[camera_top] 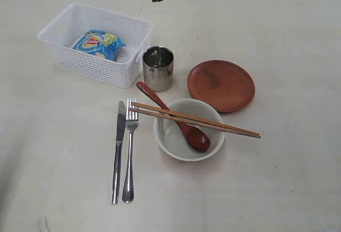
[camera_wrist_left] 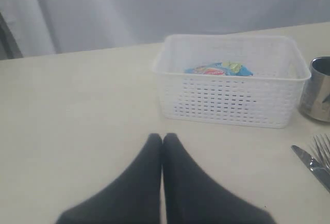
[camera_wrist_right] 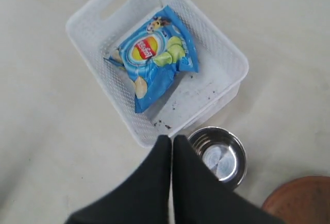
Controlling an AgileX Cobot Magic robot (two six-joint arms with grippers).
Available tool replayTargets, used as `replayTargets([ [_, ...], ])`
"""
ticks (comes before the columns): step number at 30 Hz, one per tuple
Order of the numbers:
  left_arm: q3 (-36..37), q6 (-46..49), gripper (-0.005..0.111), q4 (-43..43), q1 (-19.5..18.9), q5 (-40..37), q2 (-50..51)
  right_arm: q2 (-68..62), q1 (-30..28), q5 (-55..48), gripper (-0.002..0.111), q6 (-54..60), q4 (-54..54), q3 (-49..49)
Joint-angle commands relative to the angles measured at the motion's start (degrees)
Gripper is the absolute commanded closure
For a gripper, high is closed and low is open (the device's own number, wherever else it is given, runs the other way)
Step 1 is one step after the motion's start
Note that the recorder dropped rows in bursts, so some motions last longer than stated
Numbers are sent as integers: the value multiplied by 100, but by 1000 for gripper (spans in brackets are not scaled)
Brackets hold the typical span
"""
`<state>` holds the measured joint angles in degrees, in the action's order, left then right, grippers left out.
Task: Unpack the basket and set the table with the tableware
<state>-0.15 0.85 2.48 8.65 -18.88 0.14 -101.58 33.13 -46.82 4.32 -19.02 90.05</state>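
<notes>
The basket (camera_top: 90,64) is moulded in white and patterned with rows of small holes. The snack bag (camera_top: 98,44) is printed in bright blue, with a red-and-yellow logo and pale green patches. The cup (camera_top: 158,68), knife (camera_top: 117,157) and fork (camera_top: 129,162) are finished in shiny steel. The plate (camera_top: 221,85) is coloured reddish-brown, the spoon (camera_top: 197,138) a darker glossy red. The bowl (camera_top: 169,136) is glazed white. The chopsticks (camera_top: 234,129) are left in light wood tones. The table (camera_top: 287,178) is surfaced in pale cream, faintly grained.
</notes>
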Motion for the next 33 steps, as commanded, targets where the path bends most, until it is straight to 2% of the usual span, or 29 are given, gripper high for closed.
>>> replayTargets([
  [1, 15, -23, 106, 7, -12, 56, -14, 761, -36, 68, 108, -38, 313, -193],
  [10, 15, -23, 106, 7, -12, 56, -14, 3069, -36, 1667, 108, -46, 881, -2026],
  [23, 15, -23, 106, 7, -12, 56, -14, 6854, -36, 2840, 108, -1, 1292, -4422],
  [33, 15, -23, 106, 7, -12, 56, -14, 8986, -36, 2615, 108, -1, 1254, -5155],
])
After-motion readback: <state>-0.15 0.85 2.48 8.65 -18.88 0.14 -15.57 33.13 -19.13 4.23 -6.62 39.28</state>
